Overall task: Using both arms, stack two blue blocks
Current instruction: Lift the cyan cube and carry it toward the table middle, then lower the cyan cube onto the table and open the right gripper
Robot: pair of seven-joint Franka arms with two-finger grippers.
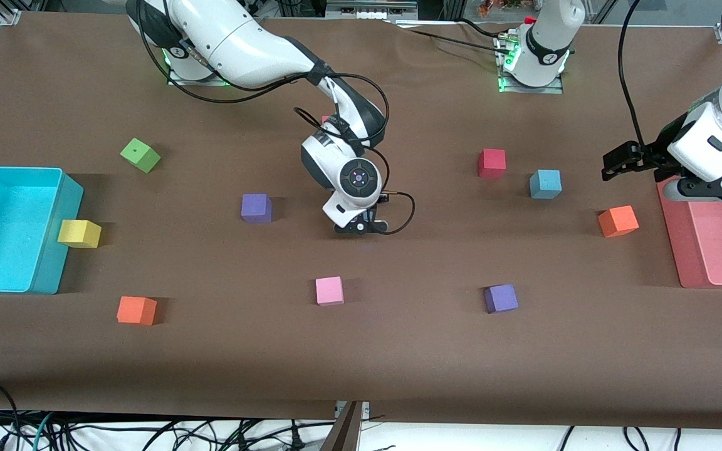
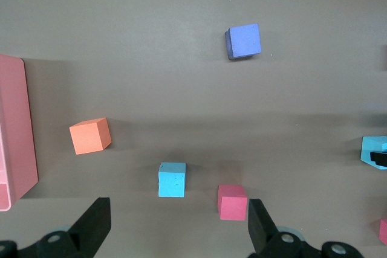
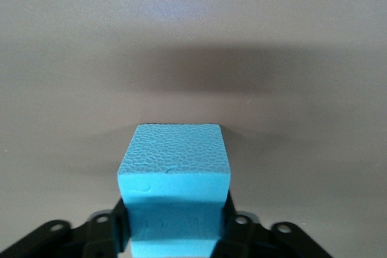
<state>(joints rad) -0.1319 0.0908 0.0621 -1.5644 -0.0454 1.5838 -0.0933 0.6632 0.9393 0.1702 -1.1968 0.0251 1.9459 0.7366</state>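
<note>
One blue block (image 1: 545,183) sits on the table toward the left arm's end, beside a red cube (image 1: 492,163); it also shows in the left wrist view (image 2: 172,179). My left gripper (image 1: 615,164) hangs open and empty (image 2: 175,228) above the table near the pink tray. My right gripper (image 1: 361,228) is low over the middle of the table and shut on the second blue block (image 3: 174,170), which fills the space between its fingers (image 3: 115,225). That block is hidden under the gripper in the front view and shows at the edge of the left wrist view (image 2: 373,148).
A turquoise bin (image 1: 10,228) stands at the right arm's end and a pink tray (image 1: 712,244) at the left arm's end. Green (image 1: 140,155), yellow (image 1: 79,233), purple (image 1: 256,208), pink (image 1: 329,290), purple (image 1: 501,298) and orange (image 1: 136,310) (image 1: 618,220) cubes are scattered about.
</note>
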